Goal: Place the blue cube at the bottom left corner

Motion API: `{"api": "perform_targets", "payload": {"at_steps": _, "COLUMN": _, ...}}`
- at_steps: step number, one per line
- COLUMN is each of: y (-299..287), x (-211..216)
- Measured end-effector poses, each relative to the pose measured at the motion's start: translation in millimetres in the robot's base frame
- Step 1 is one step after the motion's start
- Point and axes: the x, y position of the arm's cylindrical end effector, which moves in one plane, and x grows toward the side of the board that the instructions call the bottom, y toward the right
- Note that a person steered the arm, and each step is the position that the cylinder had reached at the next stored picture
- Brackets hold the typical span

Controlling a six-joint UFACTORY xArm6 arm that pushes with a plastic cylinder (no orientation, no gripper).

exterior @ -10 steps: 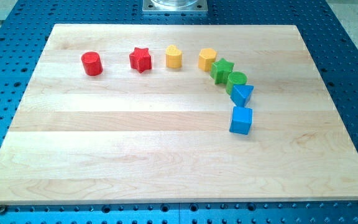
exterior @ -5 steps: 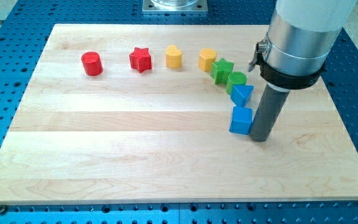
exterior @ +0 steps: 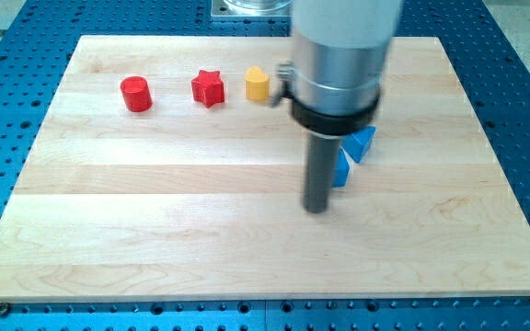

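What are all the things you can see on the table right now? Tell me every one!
Red cylinder: one, red, upper part of the board at the view's left.
Red star: one, red, just to the view's right of the cylinder.
Yellow block: one, yellow, rounded top, next in the row, beside the arm.
Blue triangle block: one, blue, peeking out at the view's right of the arm.
Blue cube: one, blue, mostly hidden behind the rod.
Wooden board: one, light wood, on a blue perforated table.
Other blocks may be hidden behind the arm.
My tip: one, dark rod end, just to the view's left of and below the blue cube.
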Motion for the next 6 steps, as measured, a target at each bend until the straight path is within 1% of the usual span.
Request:
{"api": "perform_targets", "payload": {"at_steps": 1, "y": 67.1, "x": -31.3}}
{"api": "perform_targets", "payload": {"at_steps": 2, "y": 13.2, "x": -45.4}}
{"api": "perform_targets", "payload": {"at_steps": 3, "y": -84.5, "x": -31.7}}
{"api": "perform_targets", "payload": {"at_steps": 4, "y": -85.8, "x": -31.7}}
{"api": "perform_targets", "payload": {"at_steps": 5, "y": -100.9, "x": -44.5}}
{"api": "perform_targets", "payload": {"at_steps": 6, "y": -193.0, "x": -32.4}}
